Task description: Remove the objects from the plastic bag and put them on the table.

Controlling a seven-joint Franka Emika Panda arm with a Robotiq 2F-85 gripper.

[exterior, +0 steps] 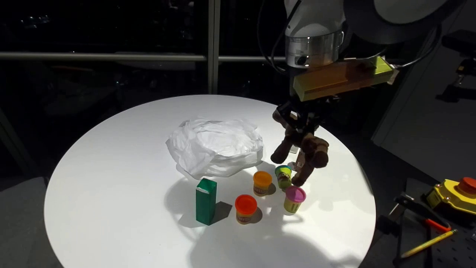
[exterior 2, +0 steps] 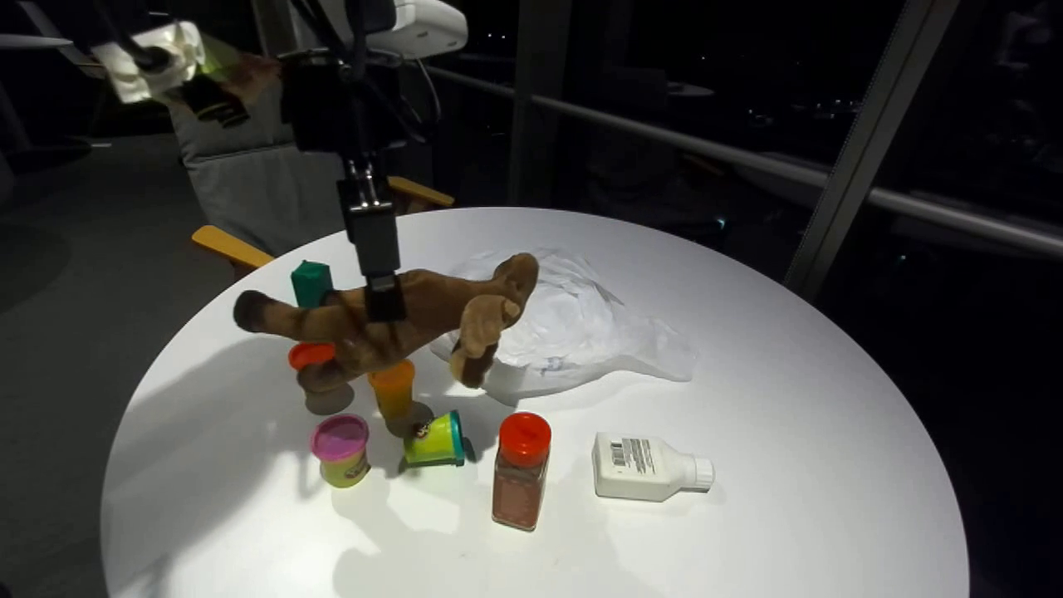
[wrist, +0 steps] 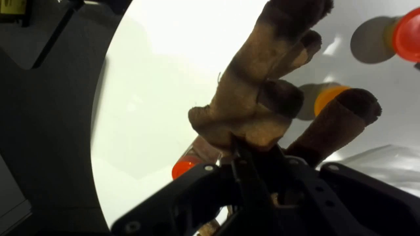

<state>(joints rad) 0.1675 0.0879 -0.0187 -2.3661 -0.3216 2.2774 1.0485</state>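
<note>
Table [exterior: 122,167] bright, floor [exterior 2: 58,399] dim; broad shadows [exterior: 253,245]; wrist view partly overexposed.

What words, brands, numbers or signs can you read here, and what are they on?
No word, brand or number can be read for certain.
White bottle: a barcode and fine print, too small to read.
Teal-lidded tub and pink-lidded tub: logos, too blurred.
Orange-lidded tub and red-lidded tub: lettering, too blurred.
Bag: a faint mark, too small to make out.

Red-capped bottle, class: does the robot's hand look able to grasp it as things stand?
Probably not: the hand is closed on the brown plush toy, which partly hides the bottle in the wrist view.
</note>
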